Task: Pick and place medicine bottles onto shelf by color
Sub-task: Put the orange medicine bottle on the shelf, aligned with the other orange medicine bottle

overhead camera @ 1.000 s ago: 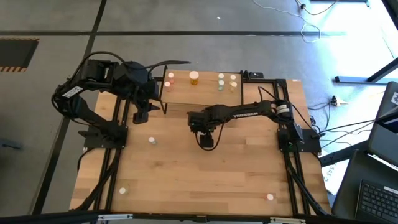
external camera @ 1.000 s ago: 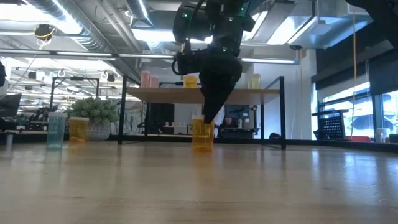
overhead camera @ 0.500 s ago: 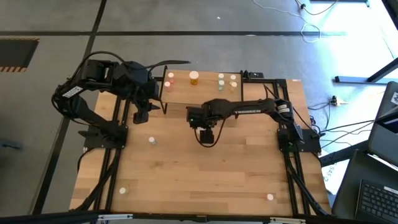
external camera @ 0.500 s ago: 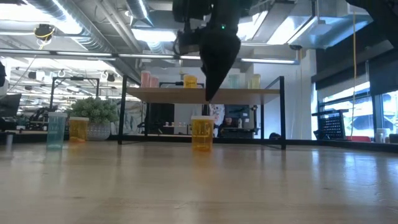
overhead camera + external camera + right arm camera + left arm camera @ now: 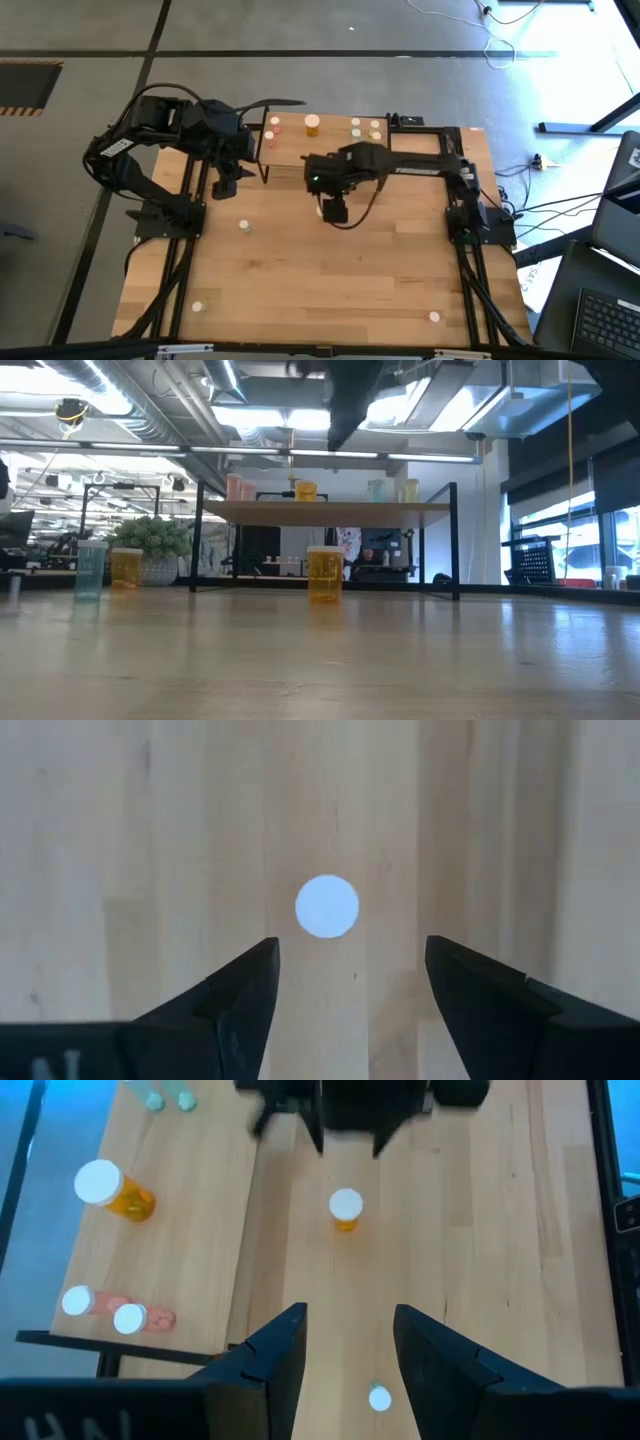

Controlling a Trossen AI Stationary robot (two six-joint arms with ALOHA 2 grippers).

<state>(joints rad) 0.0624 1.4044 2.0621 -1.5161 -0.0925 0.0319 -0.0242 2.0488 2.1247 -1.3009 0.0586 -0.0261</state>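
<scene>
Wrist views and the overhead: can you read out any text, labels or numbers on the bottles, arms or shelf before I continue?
Left gripper: pale letters on its housing, cut off at the picture's edge, not readable.
Right gripper: a pale letter fragment on its housing, also cut off, not readable.
Right arm: pale lettering along the forearm in the high view, too small to read.
Medicine bottles, e.g. the orange bottle on the table: no readable label.
Shelf: no text.

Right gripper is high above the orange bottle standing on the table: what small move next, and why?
Probably move the right gripper away to the right, leaving the bottle standing: it is open and empty, and the orange bottle stands upright, its white cap centred ahead between the fingers.
</scene>
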